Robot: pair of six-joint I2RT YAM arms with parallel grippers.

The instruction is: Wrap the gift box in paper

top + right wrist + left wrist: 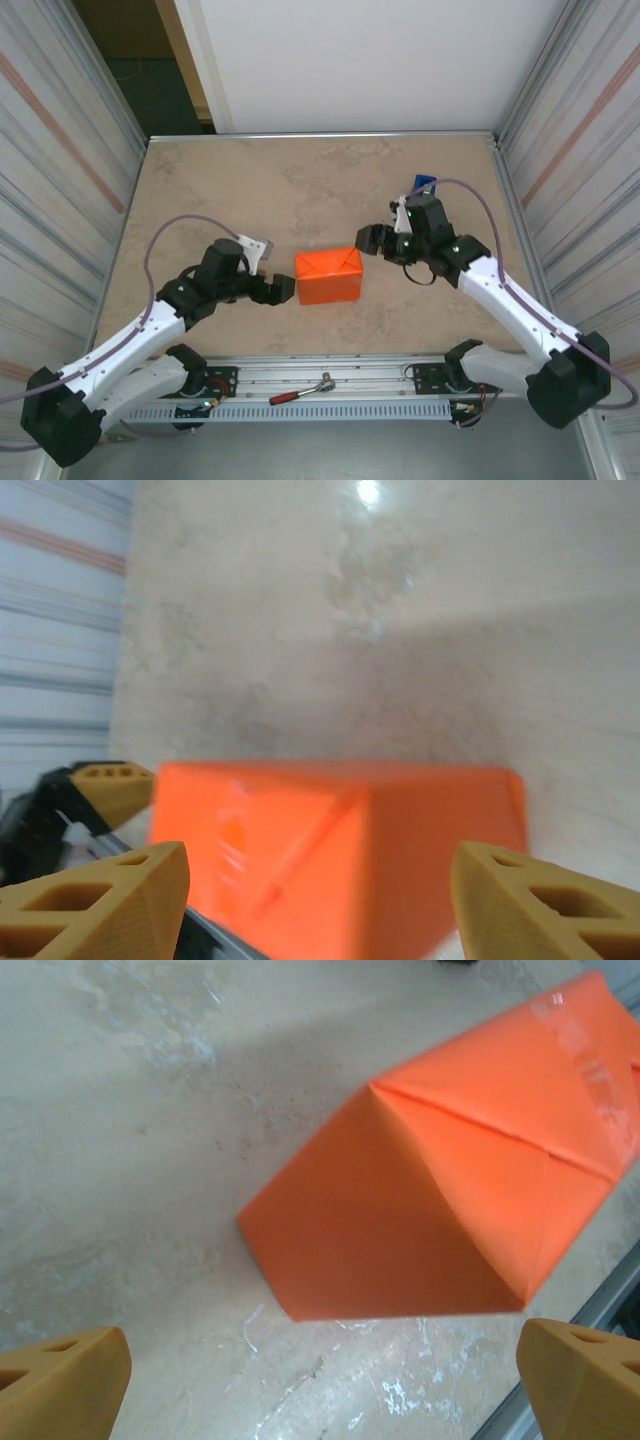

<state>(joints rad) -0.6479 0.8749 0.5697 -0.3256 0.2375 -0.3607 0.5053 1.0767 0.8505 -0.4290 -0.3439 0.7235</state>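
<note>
**Wrapped box lies free between two open grippers**

The gift box (329, 276) rests in the middle of the table (300, 190), with the paper (470, 1190) folded over it in creased end flaps. The left gripper (283, 289) sits just beside its left end — jaws wide, empty. The right gripper (368, 240) stands near the right end, jaws parted, holding nothing.

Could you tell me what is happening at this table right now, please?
A two-armed robot is wrapping a gift box in the middle of the table. The box is already covered in orange paper, with folded flaps on the end seen from the left wrist. The left tool and the right tool sit at opposite ends of the box, both open and holding nothing. A blue tape dispenser stands farther back on the right.
</note>
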